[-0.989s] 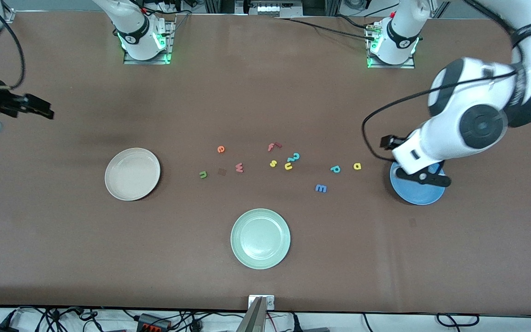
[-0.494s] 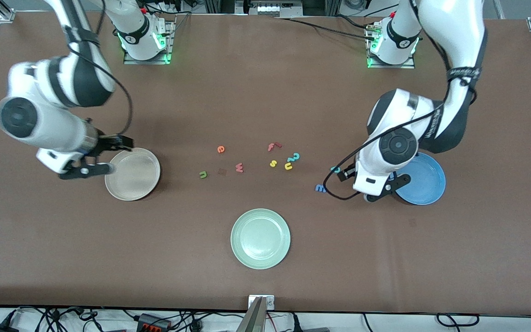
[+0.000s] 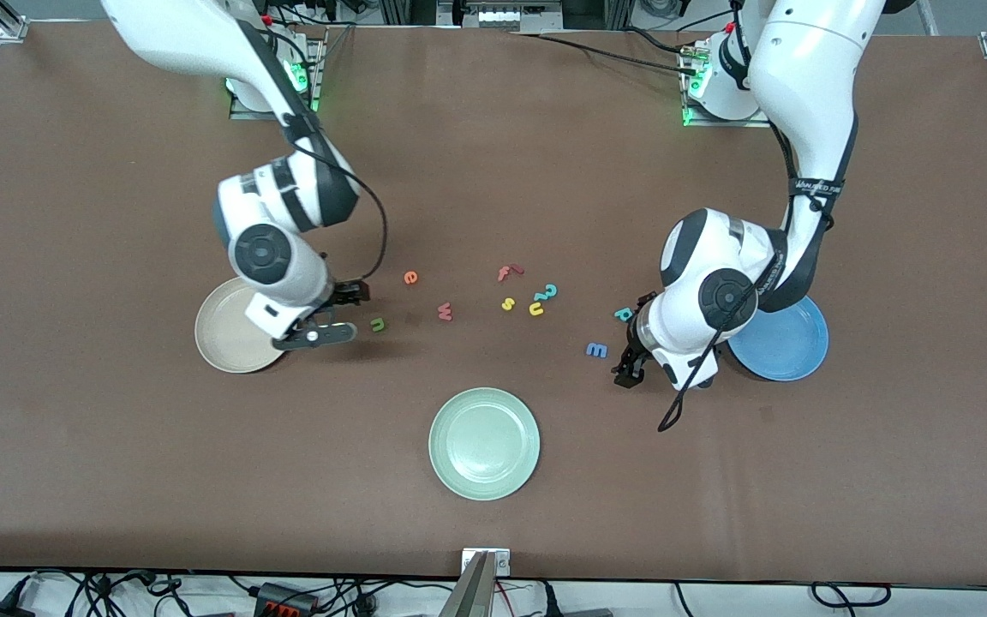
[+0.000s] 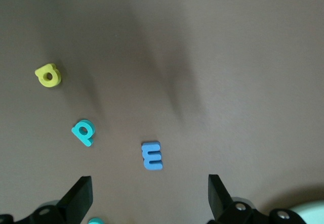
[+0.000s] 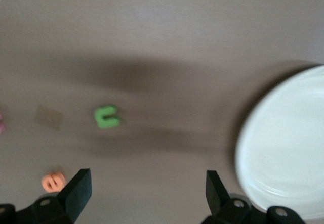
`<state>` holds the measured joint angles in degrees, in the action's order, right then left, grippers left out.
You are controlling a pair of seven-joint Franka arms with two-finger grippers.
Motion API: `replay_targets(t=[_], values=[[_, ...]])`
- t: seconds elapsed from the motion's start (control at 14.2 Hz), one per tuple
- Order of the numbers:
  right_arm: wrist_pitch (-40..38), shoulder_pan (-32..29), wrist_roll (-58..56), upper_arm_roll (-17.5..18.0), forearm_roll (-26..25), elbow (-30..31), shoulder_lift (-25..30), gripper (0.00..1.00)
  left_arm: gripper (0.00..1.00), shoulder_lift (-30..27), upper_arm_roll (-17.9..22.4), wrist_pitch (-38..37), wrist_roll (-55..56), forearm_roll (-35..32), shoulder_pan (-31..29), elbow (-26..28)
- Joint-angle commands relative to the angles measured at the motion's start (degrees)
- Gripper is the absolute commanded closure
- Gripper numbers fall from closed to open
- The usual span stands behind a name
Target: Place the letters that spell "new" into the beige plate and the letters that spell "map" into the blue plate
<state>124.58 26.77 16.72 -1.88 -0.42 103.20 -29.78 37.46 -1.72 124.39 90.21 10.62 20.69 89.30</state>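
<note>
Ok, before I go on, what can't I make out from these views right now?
- Yellow "a": hidden in the front view by the left arm; shows only in the left wrist view.
- Blue plate: front view, partly covered by the left arm.
- Beige plate: front view, partly covered by the right arm; cut off by the edge in the right wrist view.
- Green "n": blurred in the right wrist view.

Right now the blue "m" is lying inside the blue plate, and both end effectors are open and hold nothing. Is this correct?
Not quite. The blue "m" lies on the table, beside the blue plate and apart from it, as the front view shows. The rest holds: the left end effector and the right end effector are open and hold nothing.
</note>
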Motion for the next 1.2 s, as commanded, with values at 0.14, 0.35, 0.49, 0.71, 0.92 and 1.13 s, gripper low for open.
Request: replay_targets(t=[0.14,0.35,0.49,0.71,0.92,1.13], values=[[4.7,1.9,2.0,-0.4,0.7,-1.8,-5.2,0.00,0.13,4.5,0.6,7.5,3.7,1.1,2.9,2.0],[8.6,3.0,2.0,-0.4,0.7,-1.9,-7.0,0.00,0.28,6.0,0.6,9.4,3.8,1.1,3.1,2.0],[10.1,3.5,2.1,-0.3,0.9,-1.9,-7.8,0.07,0.34,6.3,0.6,9.5,3.8,1.1,3.2,2.0],[10.5,3.7,2.1,-0.4,1.9,-2.0,-8.6,0.22,0.45,7.1,0.6,11.0,3.8,1.1,3.5,2.1],[11.3,3.7,2.1,-0.3,1.9,-2.0,-9.2,0.35,0.54,7.8,0.5,11.1,3.7,1.1,3.6,2.0],[11.8,3.7,2.1,-0.3,1.9,-2.2,-9.4,0.50,0.87,7.6,0.5,11.1,3.0,1.0,3.6,1.8]])
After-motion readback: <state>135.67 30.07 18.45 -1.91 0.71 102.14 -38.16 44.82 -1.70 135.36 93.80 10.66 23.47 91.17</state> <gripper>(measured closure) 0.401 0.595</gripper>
